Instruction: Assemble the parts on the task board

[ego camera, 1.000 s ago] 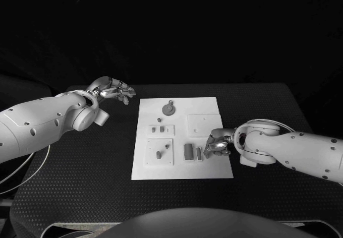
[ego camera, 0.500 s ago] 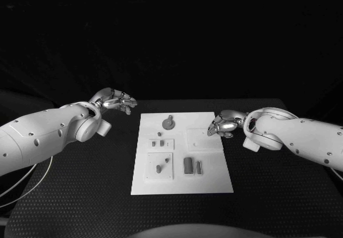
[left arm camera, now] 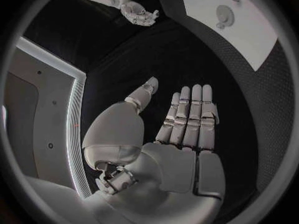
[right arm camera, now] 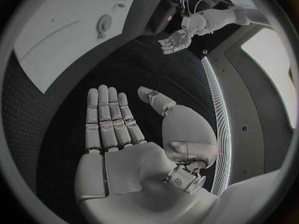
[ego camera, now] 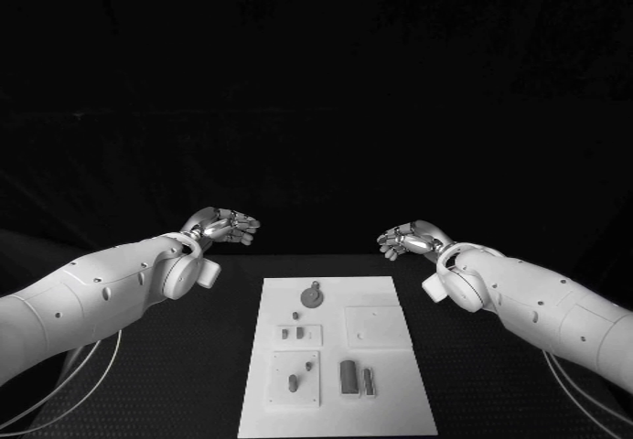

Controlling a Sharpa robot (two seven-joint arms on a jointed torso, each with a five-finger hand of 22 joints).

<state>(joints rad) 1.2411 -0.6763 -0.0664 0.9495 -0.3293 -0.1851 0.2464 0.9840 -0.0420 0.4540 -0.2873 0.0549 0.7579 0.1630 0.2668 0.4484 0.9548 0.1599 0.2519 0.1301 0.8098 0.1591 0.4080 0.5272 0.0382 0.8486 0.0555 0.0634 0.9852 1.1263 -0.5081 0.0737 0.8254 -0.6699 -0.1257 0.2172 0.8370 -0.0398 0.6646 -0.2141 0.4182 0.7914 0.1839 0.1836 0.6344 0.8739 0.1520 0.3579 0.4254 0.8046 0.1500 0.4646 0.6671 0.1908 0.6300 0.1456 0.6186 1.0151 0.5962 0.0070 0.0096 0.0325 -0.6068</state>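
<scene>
**Head view: both hands raised beyond the board, holding nothing**

Head view, nearest first: task board [ego camera: 337, 357] flat on the black tabletop [ego camera: 198, 384], long side running away from the robot. Near end: a raised square plate [ego camera: 295, 380] on the left side with small parts standing in it, and just beside it to the right a dark upright block [ego camera: 348, 376] with a slimmer piece [ego camera: 368, 380] next to it. Further up: a small plate [ego camera: 299, 335] with two short pegs, and a pale square [ego camera: 375, 326] across from it. Nearest the far end: a round disc part [ego camera: 313, 295] with a short stem, lying alone.

Beyond the far edge of the board, well apart from every part: left hand [ego camera: 227, 226] off the board's far left corner, fingers loosely curled, nothing held. Right hand [ego camera: 405, 240] off the far right corner, likewise raised and holding nothing. Board between and nearer than the two hands, touched by neither.

Left wrist view: left hand [left arm camera: 181, 129] flat, fingers straight side by side, thumb out, palm bare; board [left arm camera: 249, 25] and disc part [left arm camera: 225, 16] far past the fingertips; right hand [left arm camera: 138, 12] opposite.

Right wrist view: right hand [right arm camera: 121, 134] spread flat the same way, thumb apart, gripping nothing; board [right arm camera: 62, 30] and disc part [right arm camera: 103, 23] well beyond the fingers, left hand [right arm camera: 174, 41] across from it.
</scene>
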